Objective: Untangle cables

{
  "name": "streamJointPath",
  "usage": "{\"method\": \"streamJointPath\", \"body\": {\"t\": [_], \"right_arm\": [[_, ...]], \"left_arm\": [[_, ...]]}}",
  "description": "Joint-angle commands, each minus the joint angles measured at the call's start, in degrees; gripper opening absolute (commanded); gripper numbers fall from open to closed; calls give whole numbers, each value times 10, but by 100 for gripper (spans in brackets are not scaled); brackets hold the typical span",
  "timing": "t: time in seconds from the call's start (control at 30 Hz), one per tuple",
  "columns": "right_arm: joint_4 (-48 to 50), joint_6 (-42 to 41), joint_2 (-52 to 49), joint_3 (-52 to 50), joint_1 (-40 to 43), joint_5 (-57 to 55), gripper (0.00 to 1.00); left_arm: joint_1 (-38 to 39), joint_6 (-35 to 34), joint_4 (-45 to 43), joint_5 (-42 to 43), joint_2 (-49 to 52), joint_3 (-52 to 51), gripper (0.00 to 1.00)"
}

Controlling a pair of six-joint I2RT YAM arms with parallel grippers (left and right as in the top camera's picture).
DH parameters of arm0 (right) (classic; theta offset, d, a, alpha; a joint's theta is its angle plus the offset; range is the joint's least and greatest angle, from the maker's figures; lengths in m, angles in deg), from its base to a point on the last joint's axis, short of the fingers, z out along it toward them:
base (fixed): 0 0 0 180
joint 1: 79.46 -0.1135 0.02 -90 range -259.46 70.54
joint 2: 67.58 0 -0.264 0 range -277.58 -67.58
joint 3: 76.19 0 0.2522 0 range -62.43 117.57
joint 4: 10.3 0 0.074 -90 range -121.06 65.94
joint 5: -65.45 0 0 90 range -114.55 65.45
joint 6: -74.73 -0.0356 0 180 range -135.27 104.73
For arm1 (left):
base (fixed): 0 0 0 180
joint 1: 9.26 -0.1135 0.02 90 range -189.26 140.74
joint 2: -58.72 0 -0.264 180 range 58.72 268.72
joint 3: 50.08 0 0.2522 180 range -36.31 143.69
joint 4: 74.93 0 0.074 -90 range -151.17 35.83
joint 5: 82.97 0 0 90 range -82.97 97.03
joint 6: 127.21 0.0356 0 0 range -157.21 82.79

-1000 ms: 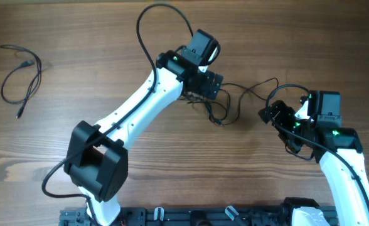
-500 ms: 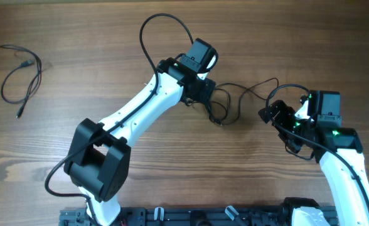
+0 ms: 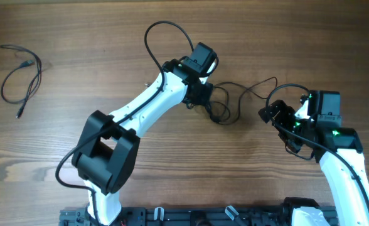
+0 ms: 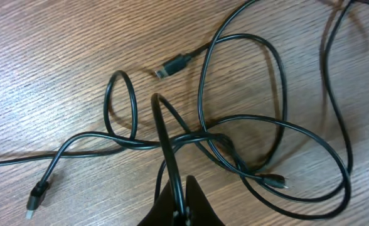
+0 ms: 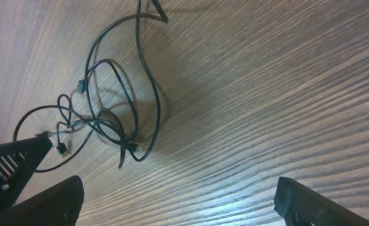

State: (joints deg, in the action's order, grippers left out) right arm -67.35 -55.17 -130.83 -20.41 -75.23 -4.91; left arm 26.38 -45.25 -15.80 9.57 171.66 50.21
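A knot of thin black cables (image 3: 225,103) lies mid-table, with loops trailing right toward my right arm. My left gripper (image 3: 207,100) sits at the knot's left edge. In the left wrist view my left gripper (image 4: 182,204) is shut on one cable strand (image 4: 162,132), which arches up from the fingers over the tangle (image 4: 209,138). Small plug ends (image 4: 172,64) lie loose around it. A separate cable (image 3: 21,72) lies looped at the far left. My right gripper (image 3: 267,113) is open to the right of the knot. The right wrist view shows the right gripper (image 5: 184,204) empty, with the tangle (image 5: 109,122) ahead of it.
The wooden table (image 3: 78,37) carries nothing else. A thicker black arm cable (image 3: 165,31) arcs above my left wrist. The left arm's white links (image 3: 140,113) cross the table's middle, and the arm bases stand at the front edge.
My left gripper has closed from open onto a strand of the knot, and its arm has shifted slightly. The right arm has not moved.
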Motion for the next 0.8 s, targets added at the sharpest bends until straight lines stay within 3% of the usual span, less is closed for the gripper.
{"method": "streamJointPath", "body": {"t": [0.0,0.17,0.4,0.5,0.7,0.77], "right_arm": [[2,-8,8,-1,2,-6,100],[8,-21,8,-1,2,-6,100],[36,-293,7,-1,2,-32,100],[28,-291,7,-1,2,-1,100],[-44,-290,7,-1,2,-58,100],[-46,-201,7,-1,1,0,100]], "left_arm": [[-3,16,-2,8,-25,4,4],[-18,16,-20,8,-84,28,4],[-25,11,4,9,-86,28,4],[-25,-2,5,10,-91,28,4],[-26,-2,-6,10,-116,28,4],[-26,-16,-6,9,-116,28,4]]}}
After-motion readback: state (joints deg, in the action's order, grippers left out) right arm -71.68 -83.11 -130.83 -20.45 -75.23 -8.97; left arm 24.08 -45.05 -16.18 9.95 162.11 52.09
